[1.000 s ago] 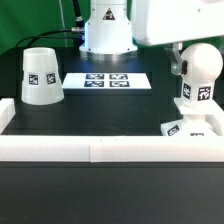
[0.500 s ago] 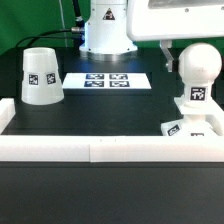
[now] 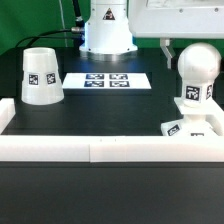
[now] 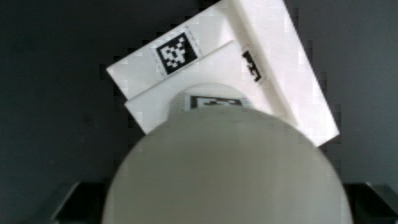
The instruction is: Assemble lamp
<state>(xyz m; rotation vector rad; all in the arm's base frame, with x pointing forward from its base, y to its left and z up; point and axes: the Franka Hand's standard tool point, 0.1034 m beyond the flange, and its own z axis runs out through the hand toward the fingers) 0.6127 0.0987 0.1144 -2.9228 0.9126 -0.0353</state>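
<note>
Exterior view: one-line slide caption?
Bulb upright on the base at the exterior view's right; shade stands apart at its left.

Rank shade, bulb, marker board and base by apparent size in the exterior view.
1. shade and bulb: look alike, and the bulb seems nearer the camera, so not ranked.
2. marker board: widest but thin.
3. base: smallest, only partly showing behind the front rail.

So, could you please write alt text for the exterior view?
A white bulb stands upright on the raised base at the exterior view's right; the cone shade sits apart at its left, the marker board between them.
</note>
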